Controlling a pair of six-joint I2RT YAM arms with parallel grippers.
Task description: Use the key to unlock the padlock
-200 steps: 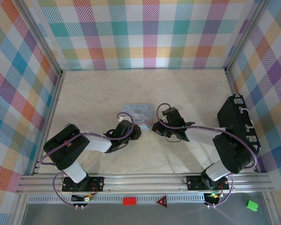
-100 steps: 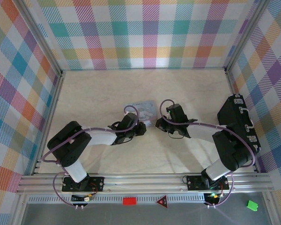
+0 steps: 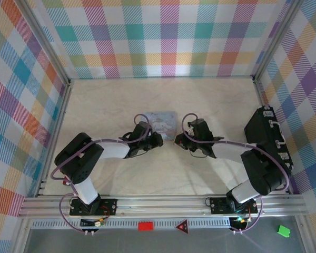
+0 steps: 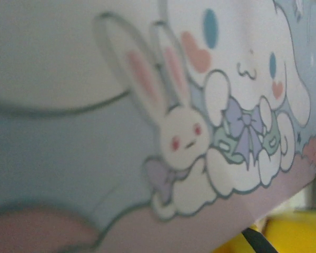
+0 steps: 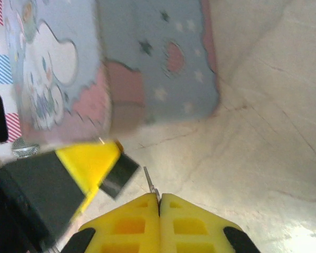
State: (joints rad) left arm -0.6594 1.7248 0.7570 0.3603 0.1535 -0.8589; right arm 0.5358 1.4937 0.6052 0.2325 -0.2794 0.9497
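- Padlock [image 5: 118, 176]: as best I can judge, it is the small dark block just ahead and to the left of my right claw [image 5: 159, 203], at the tip of the left claw's yellow finger [image 5: 92, 161]. I see no shackle, so I hold this identification loosely.
- It sits at the near edge of the blue cartoon tin [image 5: 152, 58]. The tin lies just beyond both claws on the pale table [image 5: 263, 132].
- Right claw: clenched, fingertips pressed together, with a thin silver sliver poking forward from between them. I take that sliver to be the key [image 5: 149, 183]. Its tip is near the dark block but apart from it.
- Left claw [image 3: 156, 140]: seen from above, it reaches in nose to nose with the right claw at the tin's near edge. Its own camera is pressed close to the tin's rabbit print, with one yellow finger at the lower right. I cannot tell whether it is clamped on the padlock or merely beside it.
- Handling, in my judgement: the padlock is tiny, rigid, light and smooth, so it will likely swing or twist away when the key pushes on it. I would grip it across the flat faces of the body, keeping the keyhole end towards the right claw and the shackle free.
- The key is thin and held only by its head, so it may pivot between the pads if it meets the lock off-axis.
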